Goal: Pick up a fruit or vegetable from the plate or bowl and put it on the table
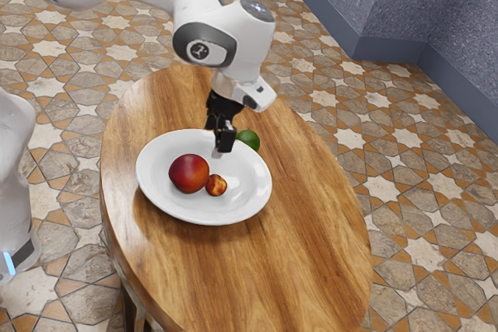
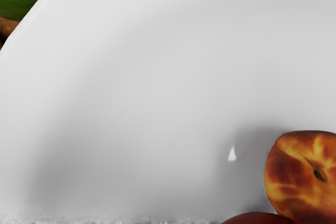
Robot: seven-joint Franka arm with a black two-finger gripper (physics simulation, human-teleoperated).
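Gripper (image 1: 221, 148): over the plate's inner slope; spread or pressed together, I cannot tell.
Plate (image 1: 250, 187): its hollow likely keeps the red fruit (image 1: 188, 173) and peach (image 1: 216, 185) from rolling.
Green fruit (image 1: 249, 141): on the worktop (image 1: 299, 246), just outside the rim, near the gripper; probably the task's piece, already out.
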